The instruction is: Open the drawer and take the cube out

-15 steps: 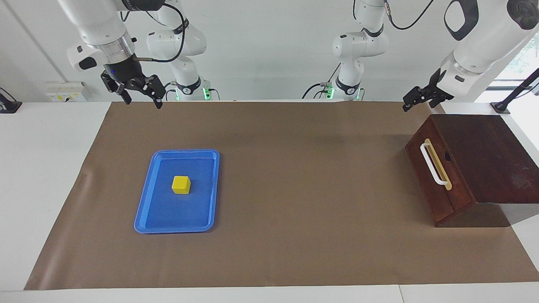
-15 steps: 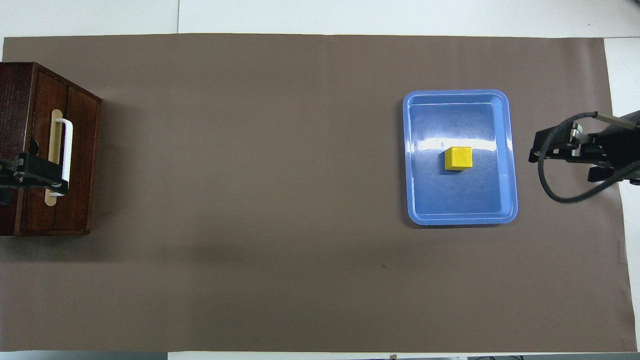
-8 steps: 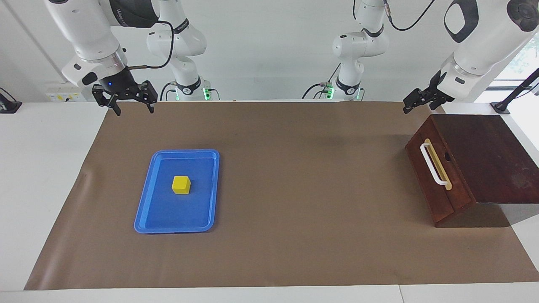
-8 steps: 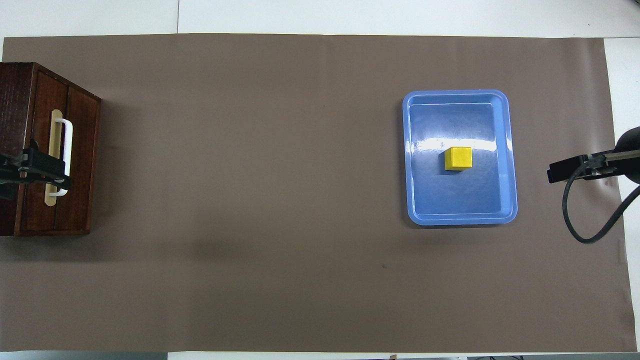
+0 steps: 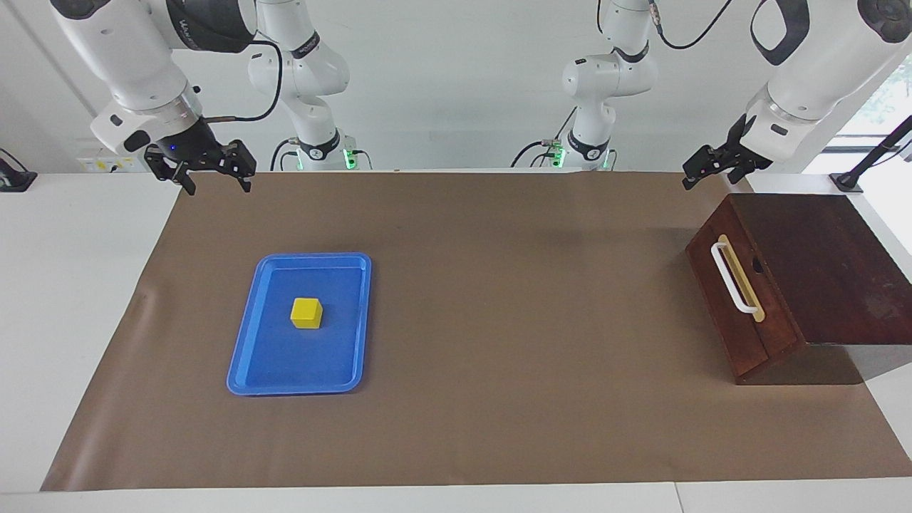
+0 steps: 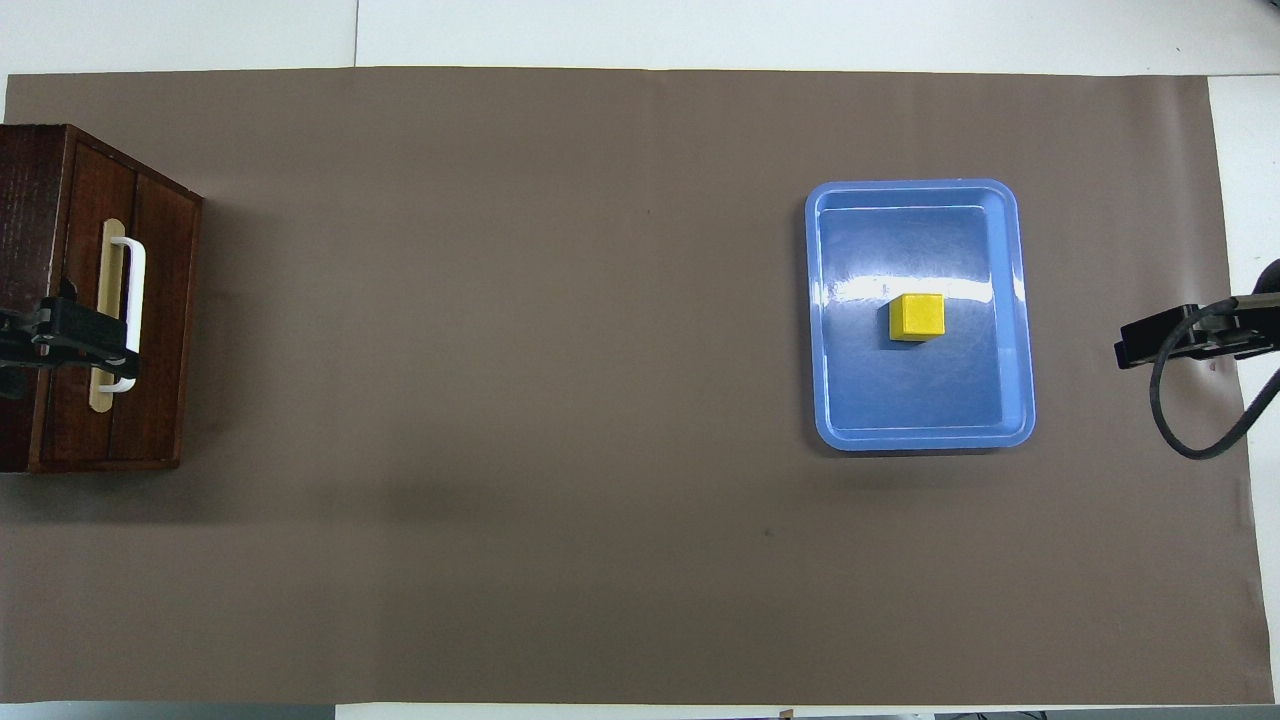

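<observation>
The dark reddish-brown drawer (image 5: 773,324) (image 6: 160,300) stands at the left arm's end of the table, pushed in flush, so its inside is hidden. Its white bar handle (image 5: 734,279) (image 6: 128,300) is free. The yellow cube (image 5: 306,313) (image 6: 917,317) lies in a flat blue tray (image 5: 246,342) (image 6: 1010,400) toward the right arm's end. My left gripper (image 5: 697,173) (image 6: 100,345) hangs in the air over the drawer's front. My right gripper (image 5: 216,184) (image 6: 1150,342) is open and empty, raised over the mat's edge beside the tray.
A brown mat (image 5: 513,299) (image 6: 500,400) covers most of the white table, with bare mat between the tray and the drawer. Two more white arms (image 5: 598,78) stand at the robots' edge of the table.
My right gripper has moved away from the tray toward the right arm's end of the table. My left gripper has shifted only slightly. Cube and drawer have not moved.
</observation>
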